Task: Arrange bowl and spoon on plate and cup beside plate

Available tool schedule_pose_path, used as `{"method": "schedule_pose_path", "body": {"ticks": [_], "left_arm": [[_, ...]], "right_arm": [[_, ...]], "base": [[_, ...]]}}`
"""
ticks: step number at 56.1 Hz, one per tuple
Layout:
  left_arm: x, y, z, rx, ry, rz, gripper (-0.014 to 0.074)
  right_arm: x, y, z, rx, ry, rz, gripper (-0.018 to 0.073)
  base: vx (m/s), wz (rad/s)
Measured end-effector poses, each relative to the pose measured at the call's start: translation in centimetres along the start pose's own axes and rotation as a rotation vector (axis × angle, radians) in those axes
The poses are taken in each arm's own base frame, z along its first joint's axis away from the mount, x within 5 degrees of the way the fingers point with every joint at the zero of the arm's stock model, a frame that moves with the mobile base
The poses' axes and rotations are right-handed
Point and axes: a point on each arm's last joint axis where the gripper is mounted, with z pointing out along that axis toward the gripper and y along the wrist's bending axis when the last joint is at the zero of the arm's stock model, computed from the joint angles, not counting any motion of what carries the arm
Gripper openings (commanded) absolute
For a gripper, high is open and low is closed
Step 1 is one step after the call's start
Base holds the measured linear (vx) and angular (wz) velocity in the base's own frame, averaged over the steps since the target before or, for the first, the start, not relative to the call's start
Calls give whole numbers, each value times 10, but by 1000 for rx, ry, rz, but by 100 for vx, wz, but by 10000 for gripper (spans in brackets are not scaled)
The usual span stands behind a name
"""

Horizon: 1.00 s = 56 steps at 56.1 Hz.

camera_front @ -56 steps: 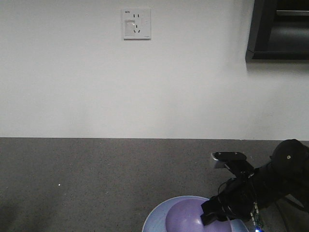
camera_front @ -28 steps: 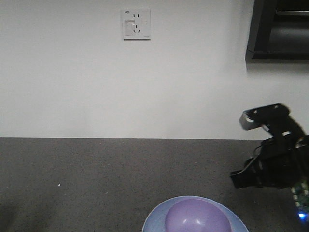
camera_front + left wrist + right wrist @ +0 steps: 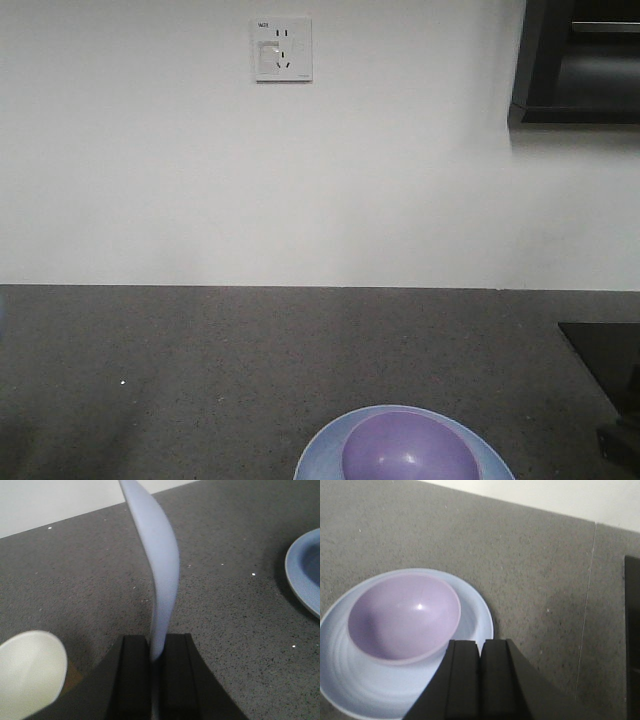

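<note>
The lavender bowl (image 3: 404,615) rests upright on the periwinkle plate (image 3: 470,610); both also show at the front view's bottom edge, bowl (image 3: 410,450) on plate (image 3: 320,450). My right gripper (image 3: 480,647) hangs to the right of the plate, shut with nothing between its fingers. My left gripper (image 3: 154,645) is shut on the pale-blue spoon (image 3: 159,570), which sticks up and forward from the fingers. The cup (image 3: 27,672) shows its cream inside at lower left of the left wrist view. The plate's rim (image 3: 305,575) lies to the right of the spoon.
Dark speckled countertop (image 3: 200,360) runs back to a white wall with a socket (image 3: 282,48). A black edge (image 3: 610,360) lies at the right of the counter, and a dark shelf (image 3: 580,60) hangs at upper right.
The right arm, earlier low over the bowl, rose and swung right, and has nearly left the front view. Bowl and plate have not moved.
</note>
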Motion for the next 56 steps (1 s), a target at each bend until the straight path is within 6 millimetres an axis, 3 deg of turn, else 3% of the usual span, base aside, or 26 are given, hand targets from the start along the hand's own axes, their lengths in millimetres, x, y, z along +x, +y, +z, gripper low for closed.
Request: {"method": "schedule_pose_path", "body": {"ticks": [10, 18, 24, 33, 45, 56], "left_arm": [[-48, -12, 43, 187, 72, 84, 0], [-65, -45, 95, 352, 204, 160, 0], [-72, -78, 129, 451, 290, 217, 0], [-80, -119, 165, 543, 368, 261, 0], [-84, -163, 197, 617, 447, 303, 1], [-72, -193, 217, 664, 531, 341, 38]], "right_arm": [[29, 3, -1, 12, -16, 7, -8], [32, 2, 0, 17, -22, 8, -8], [31, 2, 1, 21, -35, 9, -8], [30, 2, 1, 23, -42, 9, -8], [30, 2, 1, 24, -45, 9, -8], [30, 2, 1, 24, -45, 9, -8]], "base": [[0, 0], [0, 0], [0, 0], [0, 0], [0, 0], [0, 0]]}}
